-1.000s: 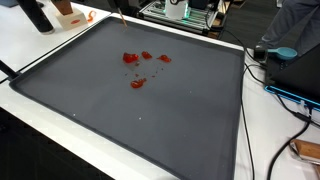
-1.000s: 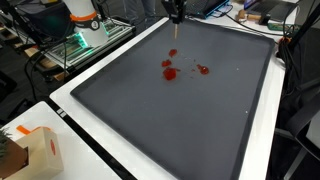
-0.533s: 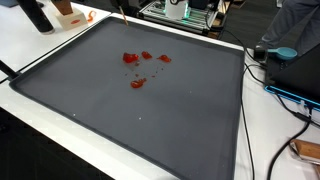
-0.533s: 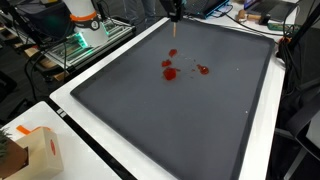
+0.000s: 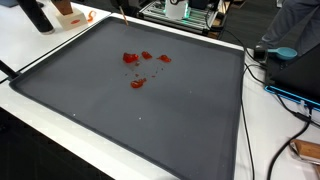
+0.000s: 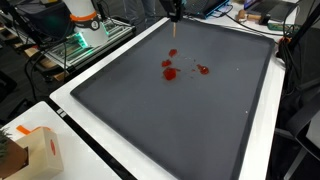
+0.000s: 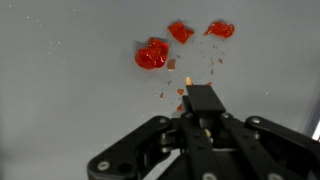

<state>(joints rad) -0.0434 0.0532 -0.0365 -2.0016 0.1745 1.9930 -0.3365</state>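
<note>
Just inside the mat (image 6: 180, 130) edge, jaws clamped on a thin stick (image 6: 174, 30) hang near red blobs (image 6: 168, 70).

No text, label, brand, number or sign can be read in any view: the claw (image 7: 203, 96) bears no legible marking, and the orange print on the cardboard box (image 6: 38, 152) at the corner of the white bench (image 6: 80, 165) is too small to make out.

On the mat (image 6: 200, 130), toward its far half: scattered bits (image 6: 170, 70). Just behind them, hanging over the mat: stick (image 6: 174, 38) in the pincer (image 6: 174, 14). Off the mat, at the counter's (image 6: 88, 160) near corner: box (image 6: 40, 150).
</note>
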